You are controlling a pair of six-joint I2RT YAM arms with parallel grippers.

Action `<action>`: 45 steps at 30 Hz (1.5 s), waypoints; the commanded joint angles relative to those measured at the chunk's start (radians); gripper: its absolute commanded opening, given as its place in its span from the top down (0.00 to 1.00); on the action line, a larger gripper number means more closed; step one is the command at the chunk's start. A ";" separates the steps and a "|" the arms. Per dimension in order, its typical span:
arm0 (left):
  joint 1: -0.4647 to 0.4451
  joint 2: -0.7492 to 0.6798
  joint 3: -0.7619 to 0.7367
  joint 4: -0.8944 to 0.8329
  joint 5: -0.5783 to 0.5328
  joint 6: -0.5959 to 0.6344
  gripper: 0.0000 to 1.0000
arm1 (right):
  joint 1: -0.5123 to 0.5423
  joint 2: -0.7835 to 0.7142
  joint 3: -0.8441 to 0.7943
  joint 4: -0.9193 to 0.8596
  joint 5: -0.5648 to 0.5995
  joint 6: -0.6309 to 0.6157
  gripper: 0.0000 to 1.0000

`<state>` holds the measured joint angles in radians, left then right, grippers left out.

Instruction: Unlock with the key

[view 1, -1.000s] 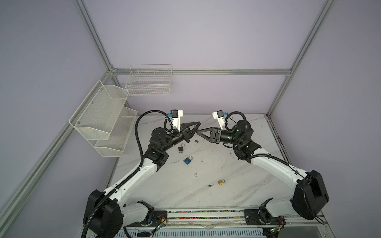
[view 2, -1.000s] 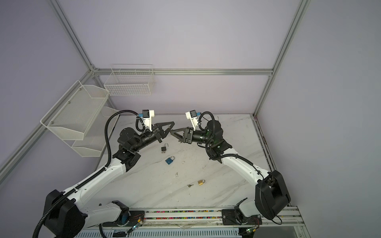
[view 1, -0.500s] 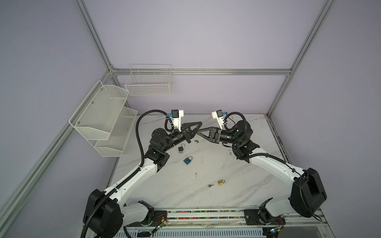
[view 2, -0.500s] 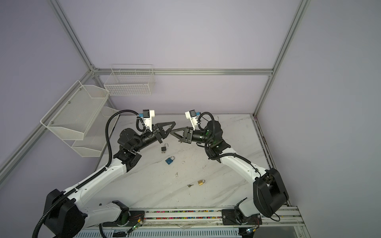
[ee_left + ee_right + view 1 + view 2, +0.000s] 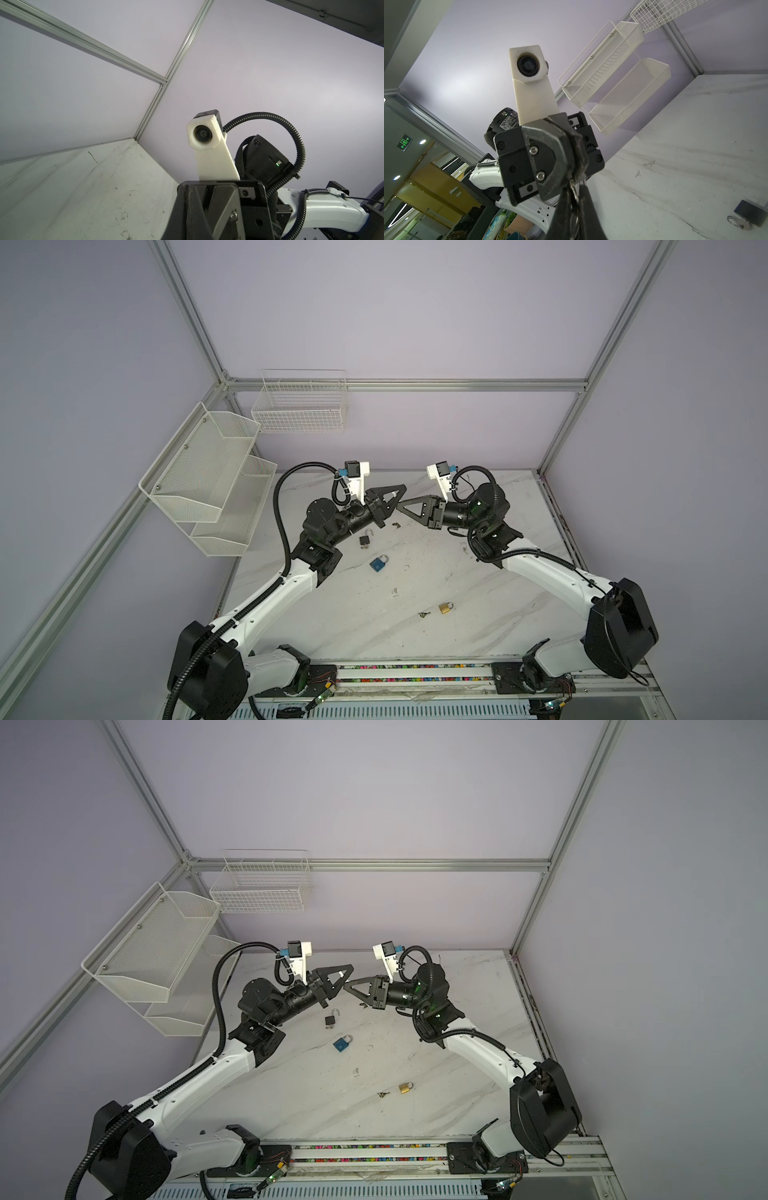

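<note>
My right gripper (image 5: 404,508) has just pinched shut on the key (image 5: 573,194) — tip to tip in mid-air with my left gripper (image 5: 392,502), which is clamped tight on it too. So the handover looks half done; the blue padlock (image 5: 379,564) lies below, untouched.

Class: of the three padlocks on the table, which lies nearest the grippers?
The black padlock, close by the left gripper; the blue padlock and brass padlock lie further towards the front.
</note>
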<state>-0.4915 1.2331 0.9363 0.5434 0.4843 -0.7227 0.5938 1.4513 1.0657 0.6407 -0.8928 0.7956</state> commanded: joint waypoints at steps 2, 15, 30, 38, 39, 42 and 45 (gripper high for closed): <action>-0.004 -0.030 0.088 0.049 -0.055 -0.027 0.90 | -0.003 -0.034 0.035 -0.110 0.048 -0.050 1.00; 0.040 -0.222 0.006 -0.637 -0.408 0.089 0.45 | -0.020 -0.107 0.026 -0.589 0.306 -0.244 1.00; 0.016 0.242 0.096 -0.959 -0.336 0.246 0.43 | -0.020 -0.048 -0.090 -0.807 0.428 -0.370 1.00; -0.016 0.419 0.173 -0.990 -0.415 0.324 0.41 | -0.020 -0.062 -0.100 -0.800 0.436 -0.420 1.00; -0.020 0.434 0.182 -0.990 -0.424 0.331 0.41 | -0.020 -0.063 -0.098 -0.800 0.434 -0.426 1.00; -0.035 0.472 0.202 -0.991 -0.473 0.354 0.40 | -0.020 -0.066 -0.092 -0.806 0.436 -0.433 1.00; -0.046 0.491 0.208 -0.994 -0.535 0.358 0.39 | -0.020 -0.067 -0.091 -0.808 0.436 -0.443 1.00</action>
<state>-0.5259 1.7180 1.0534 -0.4507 0.0315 -0.4053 0.5770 1.4033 0.9672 -0.1532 -0.4660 0.3866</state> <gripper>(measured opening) 0.603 0.087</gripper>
